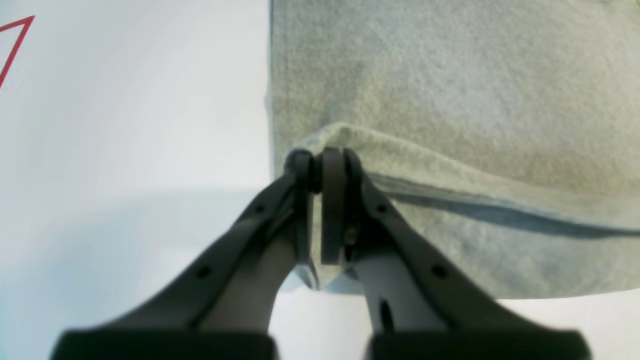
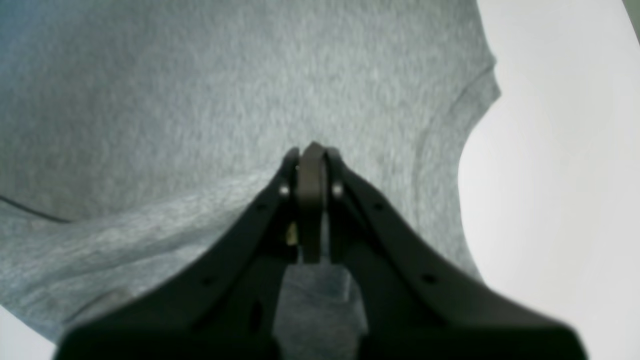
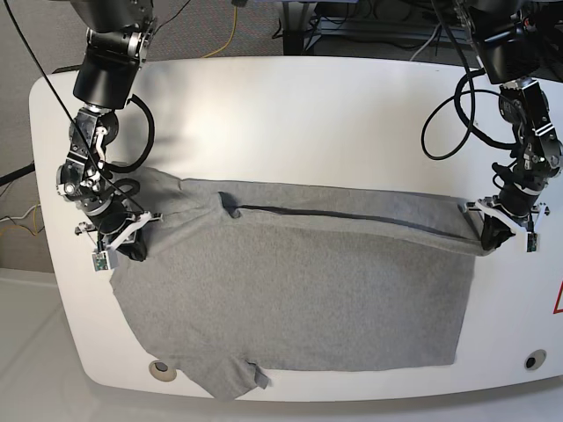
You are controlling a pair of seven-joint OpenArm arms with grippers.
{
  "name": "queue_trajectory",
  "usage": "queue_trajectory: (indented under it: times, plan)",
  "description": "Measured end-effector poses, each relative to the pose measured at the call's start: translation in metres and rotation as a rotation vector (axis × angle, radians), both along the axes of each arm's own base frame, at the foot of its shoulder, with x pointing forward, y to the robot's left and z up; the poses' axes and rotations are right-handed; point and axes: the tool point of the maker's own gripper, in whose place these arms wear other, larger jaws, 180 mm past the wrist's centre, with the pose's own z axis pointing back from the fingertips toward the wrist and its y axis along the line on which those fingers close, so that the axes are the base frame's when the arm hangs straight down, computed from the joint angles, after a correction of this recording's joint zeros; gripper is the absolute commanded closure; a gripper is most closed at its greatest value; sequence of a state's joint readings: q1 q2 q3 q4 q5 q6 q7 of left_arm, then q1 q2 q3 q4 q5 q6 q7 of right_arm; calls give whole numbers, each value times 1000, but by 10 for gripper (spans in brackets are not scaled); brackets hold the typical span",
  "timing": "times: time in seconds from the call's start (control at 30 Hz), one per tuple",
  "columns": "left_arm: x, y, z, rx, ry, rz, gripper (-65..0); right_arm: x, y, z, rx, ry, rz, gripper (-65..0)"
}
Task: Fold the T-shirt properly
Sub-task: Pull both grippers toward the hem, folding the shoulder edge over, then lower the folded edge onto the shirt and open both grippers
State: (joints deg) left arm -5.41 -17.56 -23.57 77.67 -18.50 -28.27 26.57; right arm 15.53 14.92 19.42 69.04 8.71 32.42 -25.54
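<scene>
The heather-grey T-shirt lies plain side up across the white table, its far long edge doubled over toward the front along a dark crease. In the base view my left gripper is at the shirt's right end, shut on the folded corner of cloth. The left wrist view shows the left gripper pinching a raised ridge of the T-shirt. My right gripper is shut on the shirt's left end, near the shoulder. In the right wrist view the right gripper holds the T-shirt. No lettering shows.
One sleeve hangs close to the table's front edge. A red triangle mark sits on the table right of the shirt, and shows as a red outline in the left wrist view. Cables loop behind the left arm.
</scene>
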Motion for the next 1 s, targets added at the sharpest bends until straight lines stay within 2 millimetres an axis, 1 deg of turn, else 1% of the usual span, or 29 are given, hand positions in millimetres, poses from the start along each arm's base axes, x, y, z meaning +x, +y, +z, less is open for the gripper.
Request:
queue_trajectory:
  times: [0.23, 0.3, 0.43, 0.5, 0.57, 0.63, 0.7, 0.77, 0.9, 0.97, 1.0]
  plan:
    - [3, -1, 0, -3, -3, -3, 0, 1, 0, -7, 2, 24, -6, 0]
    - [4, -1, 1, -4, -4, -4, -86, 0, 1, -8, 4, 24, -6, -41]
    - [6, -1, -7, -7, 29, -2, -249, -2, 4, -6, -5, 16, 0, -140]
    - [5, -2, -12, -4, 46, -8, -310, -3, 3, -5, -8, 14, 1, -194]
    - [4, -4, -13, -4, 49, -13, -354, -3, 3, -5, -9, 13, -6, -247]
    - [2, -3, -14, -2, 53, -9, -410, -4, 1, -4, -9, 9, -10, -339]
    - [1, -1, -15, -3, 53, -1, -421, -5, 0, -5, -15, 11, -10, -364]
    - [1, 1, -12, -1, 48, 3, -428, -8, -3, -6, -24, 19, -9, -373]
    - [3, 7, -2, 19, 25, 14, -435, -10, -6, -9, -34, 29, -9, -382]
    - [4, 7, 6, 33, 7, 9, -426, -12, -6, -10, -39, 33, -6, -391]
    - [2, 7, 6, 39, 7, 6, -424, -15, -6, -11, -41, 37, -5, -391]
